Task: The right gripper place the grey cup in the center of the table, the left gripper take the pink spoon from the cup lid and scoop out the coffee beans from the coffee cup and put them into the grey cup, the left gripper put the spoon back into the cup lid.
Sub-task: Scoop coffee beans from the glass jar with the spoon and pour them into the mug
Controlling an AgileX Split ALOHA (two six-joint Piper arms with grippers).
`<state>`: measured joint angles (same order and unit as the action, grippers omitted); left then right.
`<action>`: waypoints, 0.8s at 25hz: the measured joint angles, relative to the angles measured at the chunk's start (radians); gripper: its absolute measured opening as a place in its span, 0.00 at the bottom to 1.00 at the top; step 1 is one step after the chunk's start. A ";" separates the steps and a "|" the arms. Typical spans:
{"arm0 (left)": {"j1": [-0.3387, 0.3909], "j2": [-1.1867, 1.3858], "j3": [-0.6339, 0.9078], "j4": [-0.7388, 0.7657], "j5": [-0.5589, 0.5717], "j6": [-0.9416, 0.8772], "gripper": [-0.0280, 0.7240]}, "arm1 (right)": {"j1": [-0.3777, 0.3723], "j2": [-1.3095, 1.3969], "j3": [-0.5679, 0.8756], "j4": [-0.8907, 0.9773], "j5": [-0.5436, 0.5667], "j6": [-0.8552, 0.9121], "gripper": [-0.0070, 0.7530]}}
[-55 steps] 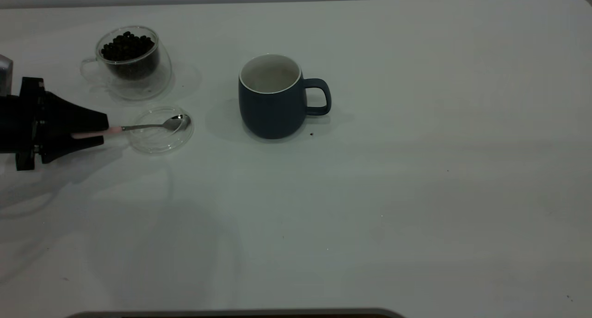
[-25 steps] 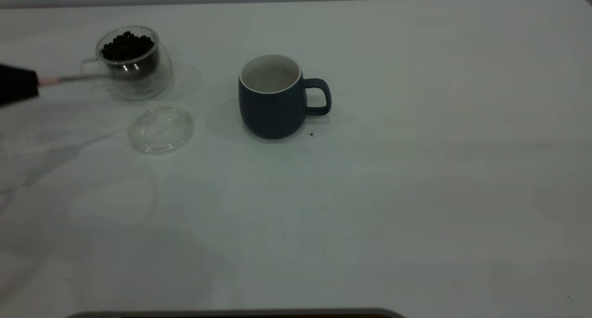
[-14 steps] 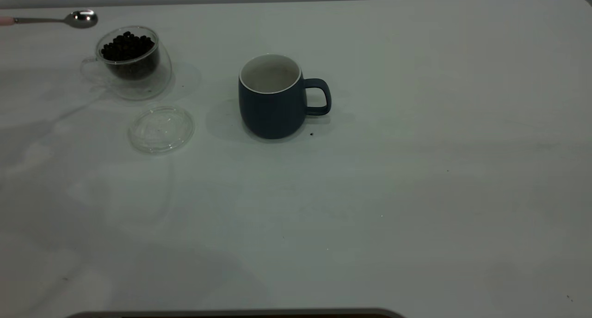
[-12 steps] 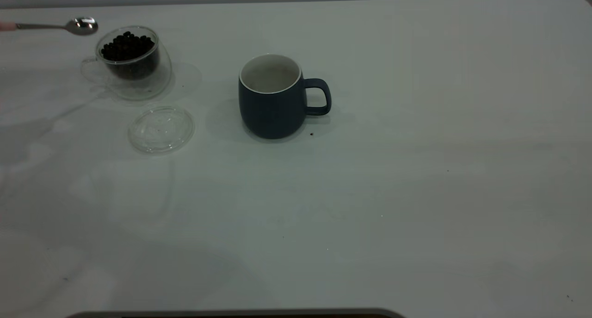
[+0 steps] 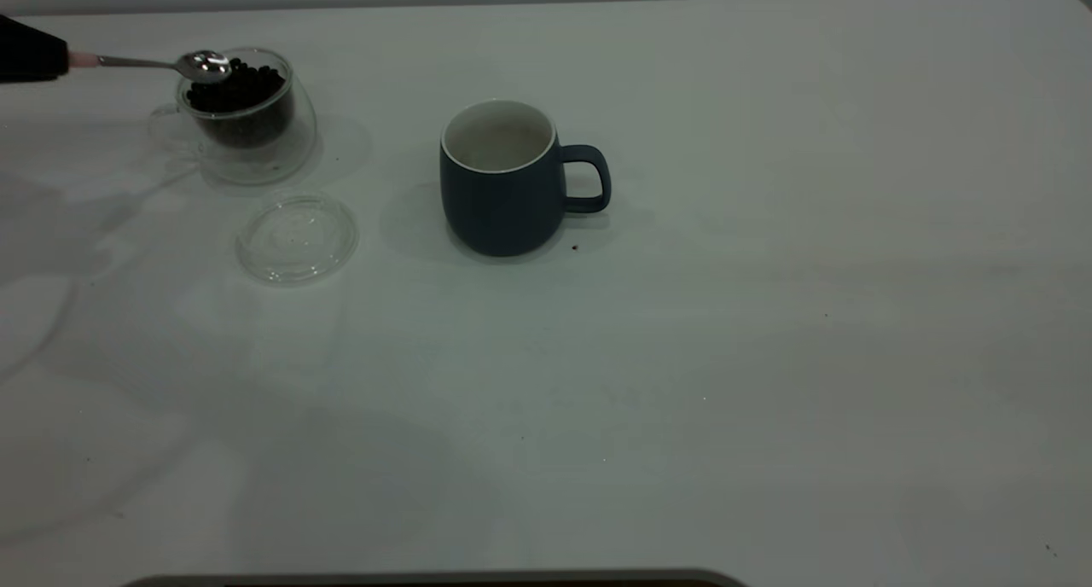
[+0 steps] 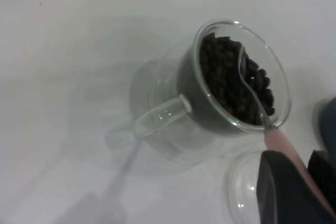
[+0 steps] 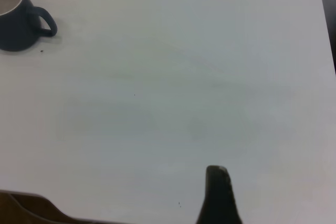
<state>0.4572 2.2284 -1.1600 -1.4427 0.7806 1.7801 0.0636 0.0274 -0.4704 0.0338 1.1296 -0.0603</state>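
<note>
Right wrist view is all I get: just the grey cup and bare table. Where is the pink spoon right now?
Observer: The left gripper is shut on the handle of the pink spoon, and the spoon's bowl is over the mouth of the coffee cup.
Operator: Is it into the coffee beans yet?
Observer: In the exterior view the bowl is still above the rim, not yet touching the coffee beans.
Operator: Anything in the grey cup or on the cup lid?
Observer: The exterior view shows no beans in the white inside of the grey cup, and nothing lies on the cup lid.
</note>
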 joint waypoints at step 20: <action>-0.037 0.060 -0.014 -0.034 -0.054 0.008 0.20 | 0.000 0.000 0.000 0.000 0.000 0.000 0.79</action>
<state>0.4201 2.2888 -1.1736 -1.4768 0.7261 1.7881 0.0636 0.0274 -0.4704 0.0338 1.1296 -0.0603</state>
